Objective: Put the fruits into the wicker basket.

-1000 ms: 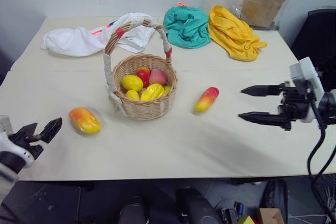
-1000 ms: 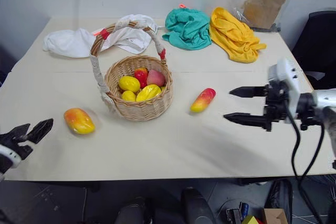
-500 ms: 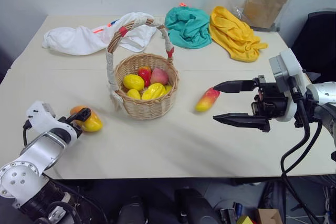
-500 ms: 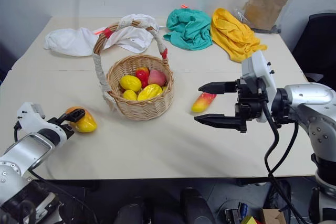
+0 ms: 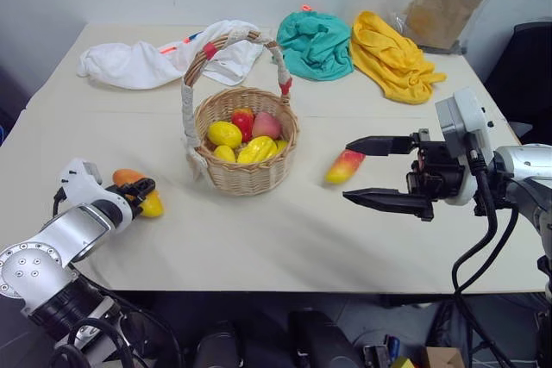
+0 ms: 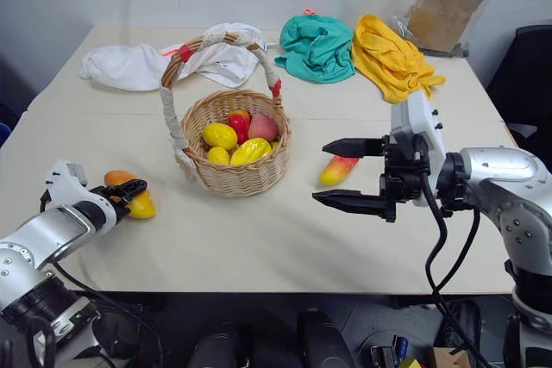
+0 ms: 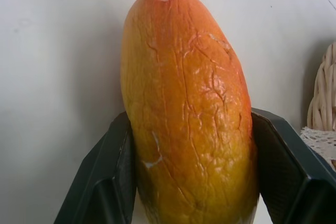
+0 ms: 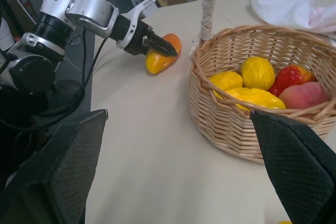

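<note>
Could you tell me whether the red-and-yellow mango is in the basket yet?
Out. The mango lies on the table, right of the basket.

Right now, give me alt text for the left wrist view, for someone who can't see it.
An orange-yellow mango-like fruit stands clamped between the left gripper's two black fingers on a pale table. The wicker basket's woven wall shows at one edge.

- Bare table (image 5: 259,239) lies between left gripper (image 5: 142,192) and wicker basket (image 5: 246,148).
- Arched handle (image 5: 231,40) spans the basket opening.
</note>
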Available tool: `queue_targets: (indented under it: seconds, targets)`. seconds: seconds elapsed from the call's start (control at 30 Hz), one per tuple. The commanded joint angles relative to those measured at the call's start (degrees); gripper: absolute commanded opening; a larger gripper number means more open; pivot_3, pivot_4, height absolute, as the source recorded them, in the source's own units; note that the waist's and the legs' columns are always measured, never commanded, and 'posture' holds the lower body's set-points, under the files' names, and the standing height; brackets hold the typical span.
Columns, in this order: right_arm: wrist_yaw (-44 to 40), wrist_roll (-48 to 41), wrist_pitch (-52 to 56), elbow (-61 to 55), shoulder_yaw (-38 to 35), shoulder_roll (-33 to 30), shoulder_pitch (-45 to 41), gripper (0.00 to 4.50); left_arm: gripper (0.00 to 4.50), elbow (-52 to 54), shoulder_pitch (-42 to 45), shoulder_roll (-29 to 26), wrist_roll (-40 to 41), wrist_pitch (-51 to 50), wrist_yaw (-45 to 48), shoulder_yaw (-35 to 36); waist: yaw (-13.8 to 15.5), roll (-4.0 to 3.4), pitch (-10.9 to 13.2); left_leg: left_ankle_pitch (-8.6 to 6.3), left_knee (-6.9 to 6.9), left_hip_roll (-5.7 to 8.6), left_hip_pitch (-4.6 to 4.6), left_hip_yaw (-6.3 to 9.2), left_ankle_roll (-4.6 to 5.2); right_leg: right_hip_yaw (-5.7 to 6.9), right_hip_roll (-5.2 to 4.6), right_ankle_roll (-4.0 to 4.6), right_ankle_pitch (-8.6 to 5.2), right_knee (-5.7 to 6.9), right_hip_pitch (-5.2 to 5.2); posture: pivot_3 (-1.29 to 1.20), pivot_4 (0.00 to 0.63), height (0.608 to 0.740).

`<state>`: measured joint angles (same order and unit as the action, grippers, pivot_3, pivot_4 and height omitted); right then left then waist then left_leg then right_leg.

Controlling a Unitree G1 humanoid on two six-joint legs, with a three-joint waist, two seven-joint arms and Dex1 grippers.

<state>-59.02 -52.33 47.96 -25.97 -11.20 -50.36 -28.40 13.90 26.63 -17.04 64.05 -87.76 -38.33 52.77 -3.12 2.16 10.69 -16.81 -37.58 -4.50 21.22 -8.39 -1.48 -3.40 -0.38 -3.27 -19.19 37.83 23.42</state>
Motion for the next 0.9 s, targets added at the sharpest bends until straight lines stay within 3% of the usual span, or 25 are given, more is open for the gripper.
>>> queue_targets:
  seconds: [0.03, 0.1, 0.27, 0.33, 0.43, 0.57, 0.67, 0.77, 0.9]
  targets:
    - [0.3, -1.5, -0.9, -1.7, -2.0, -0.7, -0.3, 4.50, 2.54, -0.4, -2.5, -4.3, -0.8, -3.7, 3.1, 0.9, -0.1, 0.00, 0.0, 0.00, 0.01, 0.00, 0.00, -0.01, 0.00, 0.00, 0.01, 0.00, 0.00, 0.00, 0.01, 0.00, 0.150, 0.740]
    - [0.0, -2.0, -0.8, -1.9, -2.2, -1.1, -0.6, 4.50, 2.54, 0.5, -6.4, -11.4, 2.2, -4.7, 10.4, -1.6, -0.5, 0.01, 0.0, 0.02, 0.07, -0.04, -0.02, -0.03, -0.05, -0.03, 0.04, 0.03, -0.01, 0.02, 0.06, 0.00, 0.150, 0.740]
    - [-1.2, -4.9, 0.2, -1.5, -1.8, -2.2, -3.6, 4.50, 2.54, 8.8, -16.6, -35.2, 16.7, -4.7, 37.8, -9.3, -1.1, 0.32, 0.2, 0.10, 0.35, -0.10, 0.05, 0.06, -0.28, 0.11, 0.03, 0.30, -0.17, 0.12, 0.30, 0.00, 0.150, 0.740]
    - [-1.2, -4.5, 0.0, -0.9, -0.7, -2.0, -5.1, 4.50, 2.54, 12.0, -17.8, -41.8, 21.0, -4.7, 47.7, -11.7, -0.6, 0.26, 0.2, 0.09, 0.43, -0.05, 0.06, 0.15, -0.28, 0.21, -0.08, 0.32, -0.17, 0.03, 0.26, 0.00, 0.150, 0.740]
    - [-0.8, -3.1, -0.4, 0.1, 0.8, -1.1, -6.8, 4.50, 2.54, 14.5, -14.6, -46.7, 23.8, -2.2, 57.3, -17.6, -0.3, 0.20, 0.3, -0.06, 0.47, 0.07, 0.02, 0.11, -0.32, 0.19, -0.21, 0.32, -0.17, -0.10, 0.17, 0.00, 0.150, 0.740]
    - [-0.1, -3.0, -0.3, 0.3, 1.7, -0.6, -7.9, 4.50, 2.54, 12.6, -1.8, -45.4, 21.9, 3.0, 59.2, -30.9, 0.0, 0.19, 0.3, 0.00, 0.48, 0.08, 0.06, 0.14, -0.14, 0.19, -0.15, 0.34, -0.18, -0.11, 0.19, 0.00, 0.150, 0.740]
    - [1.4, -3.7, 0.4, -1.2, 1.5, -0.4, -7.7, 4.50, 2.54, 5.5, 12.1, -36.0, 16.2, 6.5, 52.1, -40.1, 0.2, 0.16, 0.3, 0.00, 0.47, 0.11, 0.08, 0.13, -0.08, 0.15, -0.13, 0.29, -0.16, -0.13, 0.18, 0.00, 0.150, 0.740]
    - [2.7, -4.6, 0.9, -2.2, -0.2, -0.9, -6.0, 4.50, 2.54, -5.1, 22.3, -25.0, 12.0, 9.2, 41.7, -42.2, 0.5, 0.17, 0.3, 0.07, 0.33, 0.12, 0.19, 0.14, 0.04, 0.12, -0.12, 0.17, -0.10, -0.14, 0.18, 0.00, 0.150, 0.740]
    - [3.3, -4.7, 0.2, -3.2, -1.9, -1.4, -2.5, 4.50, 2.54, -11.5, 27.8, -16.7, 5.4, 11.9, 36.5, -43.3, 0.0, 0.18, 0.3, 0.05, 0.29, 0.11, 0.32, 0.05, 0.11, 0.00, -0.11, 0.02, -0.08, -0.18, 0.29, 0.00, 0.150, 0.740]
